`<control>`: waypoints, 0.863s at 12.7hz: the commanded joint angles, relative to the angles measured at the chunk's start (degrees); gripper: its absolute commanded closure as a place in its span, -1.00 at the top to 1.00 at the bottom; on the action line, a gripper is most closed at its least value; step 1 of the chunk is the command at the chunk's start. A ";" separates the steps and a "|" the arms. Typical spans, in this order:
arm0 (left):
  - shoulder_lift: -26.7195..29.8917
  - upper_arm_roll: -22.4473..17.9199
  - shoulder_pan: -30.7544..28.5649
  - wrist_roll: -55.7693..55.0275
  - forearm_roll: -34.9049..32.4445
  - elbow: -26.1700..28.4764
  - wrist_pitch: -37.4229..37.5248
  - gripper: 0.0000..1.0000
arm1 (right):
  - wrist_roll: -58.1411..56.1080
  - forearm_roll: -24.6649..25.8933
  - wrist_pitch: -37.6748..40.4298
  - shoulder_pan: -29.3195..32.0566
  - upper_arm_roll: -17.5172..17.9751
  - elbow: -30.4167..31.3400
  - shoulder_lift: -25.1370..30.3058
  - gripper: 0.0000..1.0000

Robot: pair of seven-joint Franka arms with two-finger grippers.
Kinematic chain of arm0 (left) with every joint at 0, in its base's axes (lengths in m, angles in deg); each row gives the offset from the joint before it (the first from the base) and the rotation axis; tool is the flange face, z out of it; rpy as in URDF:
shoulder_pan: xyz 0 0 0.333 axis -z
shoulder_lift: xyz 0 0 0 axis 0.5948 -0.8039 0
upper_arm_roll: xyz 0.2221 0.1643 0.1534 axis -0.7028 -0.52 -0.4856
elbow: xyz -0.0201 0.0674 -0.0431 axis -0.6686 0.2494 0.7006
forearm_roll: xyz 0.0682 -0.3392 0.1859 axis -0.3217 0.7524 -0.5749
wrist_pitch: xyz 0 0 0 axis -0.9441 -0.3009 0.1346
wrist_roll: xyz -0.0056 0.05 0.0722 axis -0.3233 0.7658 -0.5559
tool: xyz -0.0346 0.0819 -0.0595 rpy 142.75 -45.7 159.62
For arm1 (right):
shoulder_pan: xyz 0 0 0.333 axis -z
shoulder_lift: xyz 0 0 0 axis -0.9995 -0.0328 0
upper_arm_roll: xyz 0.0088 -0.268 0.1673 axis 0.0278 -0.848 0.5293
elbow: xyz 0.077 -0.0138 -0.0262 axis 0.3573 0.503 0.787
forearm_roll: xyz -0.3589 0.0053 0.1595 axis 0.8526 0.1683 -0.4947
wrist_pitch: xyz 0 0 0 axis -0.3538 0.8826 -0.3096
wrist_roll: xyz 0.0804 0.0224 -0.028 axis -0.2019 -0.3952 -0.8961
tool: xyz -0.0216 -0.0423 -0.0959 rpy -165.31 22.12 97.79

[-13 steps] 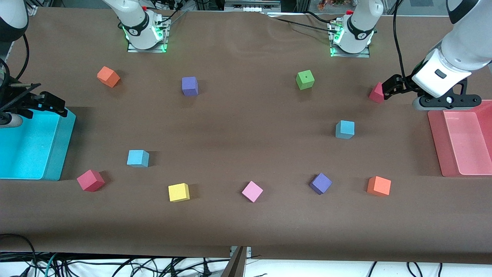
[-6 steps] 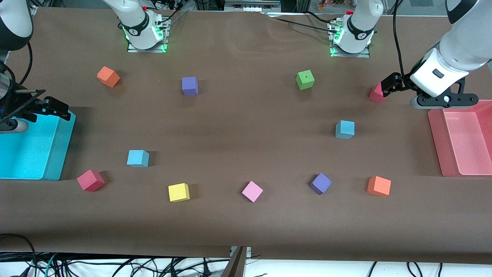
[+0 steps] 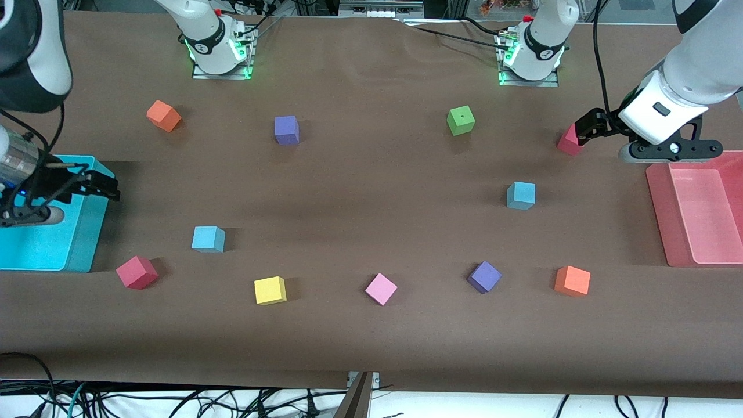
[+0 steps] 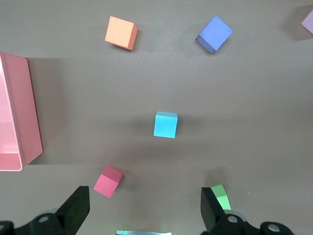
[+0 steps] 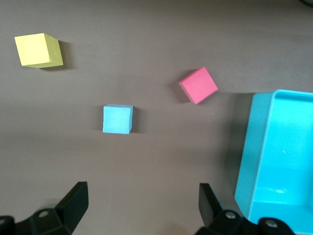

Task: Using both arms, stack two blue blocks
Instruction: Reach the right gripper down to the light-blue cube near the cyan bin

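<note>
Two sky-blue blocks lie apart on the brown table. One blue block (image 3: 208, 238) (image 5: 117, 119) lies toward the right arm's end, the other blue block (image 3: 520, 195) (image 4: 166, 125) toward the left arm's end. My right gripper (image 3: 106, 189) (image 5: 143, 205) hangs open and empty over the edge of the cyan bin (image 3: 40, 244), short of the first block. My left gripper (image 3: 584, 129) (image 4: 145, 210) hangs open and empty over a crimson cube (image 3: 568, 141) (image 4: 108, 181), with the second block lying nearer the front camera.
Around the blocks lie other cubes: orange (image 3: 163, 115), purple (image 3: 287, 129), green (image 3: 461, 120), crimson (image 3: 137, 271), yellow (image 3: 270, 289), pink (image 3: 381, 288), purple (image 3: 484, 276), orange (image 3: 572, 280). A pink bin (image 3: 696, 209) stands at the left arm's end.
My right arm has swung in from the table's end and carried its open gripper along the cyan bin's edge toward the front camera. The left gripper has shifted only slightly.
</note>
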 commanded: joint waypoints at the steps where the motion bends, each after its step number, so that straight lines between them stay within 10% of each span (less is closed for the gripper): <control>1: 0.50 0.12 0.37 0.96 -0.63 -0.64 1.18 1.00 | 0.67 0.04 -2.86 -2.88 0.16 0.13 -2.98 1.00; 11: 0.50 0.12 -0.25 1.31 -0.63 -0.64 1.62 1.00 | 4.10 -2.16 -17.81 -4.91 0.16 0.74 -20.74 1.00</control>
